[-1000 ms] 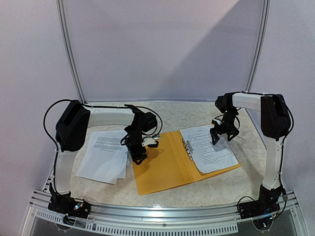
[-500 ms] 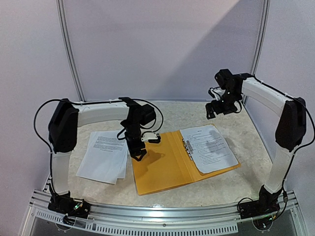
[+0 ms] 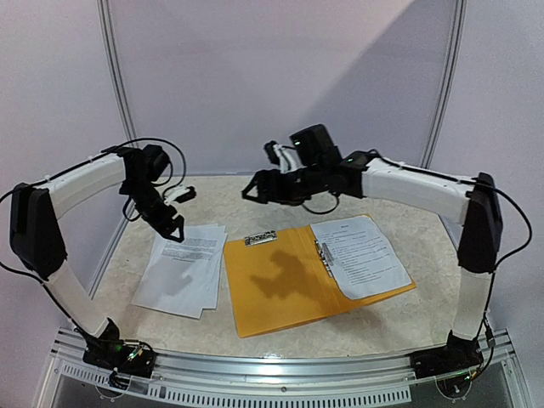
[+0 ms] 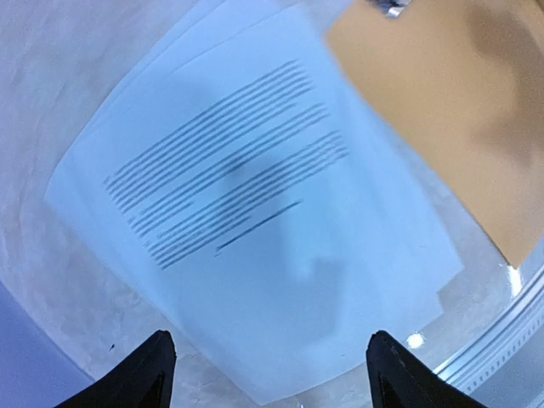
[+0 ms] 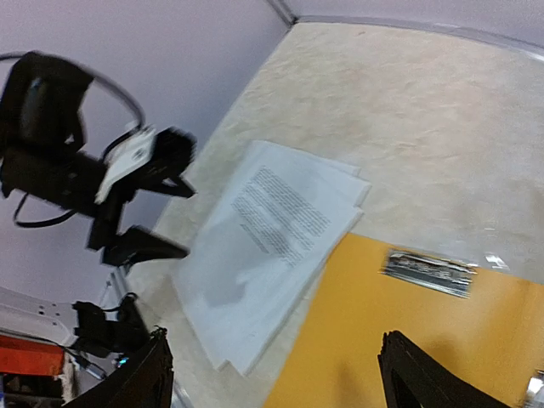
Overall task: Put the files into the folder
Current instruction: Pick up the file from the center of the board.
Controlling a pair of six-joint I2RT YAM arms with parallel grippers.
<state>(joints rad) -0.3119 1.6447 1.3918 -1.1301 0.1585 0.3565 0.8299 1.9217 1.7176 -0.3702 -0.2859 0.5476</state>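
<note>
The orange-yellow folder (image 3: 280, 289) lies open in the middle of the table, with one printed sheet (image 3: 361, 255) on its right half beside the spine clip (image 3: 324, 257). The other files, a loose stack of white sheets (image 3: 183, 270), lie left of the folder. My left gripper (image 3: 172, 226) hangs open above the stack's far end; in its wrist view the top sheet (image 4: 255, 212) fills the space below the empty left gripper (image 4: 268, 374). My right gripper (image 3: 255, 188) reaches leftward over the folder's far edge, open and empty, its right gripper (image 5: 276, 374) above the stack (image 5: 263, 246) and folder (image 5: 408, 340).
A metal clip bar (image 3: 262, 240) is fixed at the far edge of the folder's left half, also the clip bar (image 5: 429, 272) in the right wrist view. White walls and a frame post (image 3: 119, 93) close the back. The aluminium rail (image 3: 272, 370) with both arm bases runs along the near edge.
The left arm rose from the folder's left edge and swung left over the loose stack. The right arm left the sheet on the folder and swept across to the left, over the folder's far edge.
</note>
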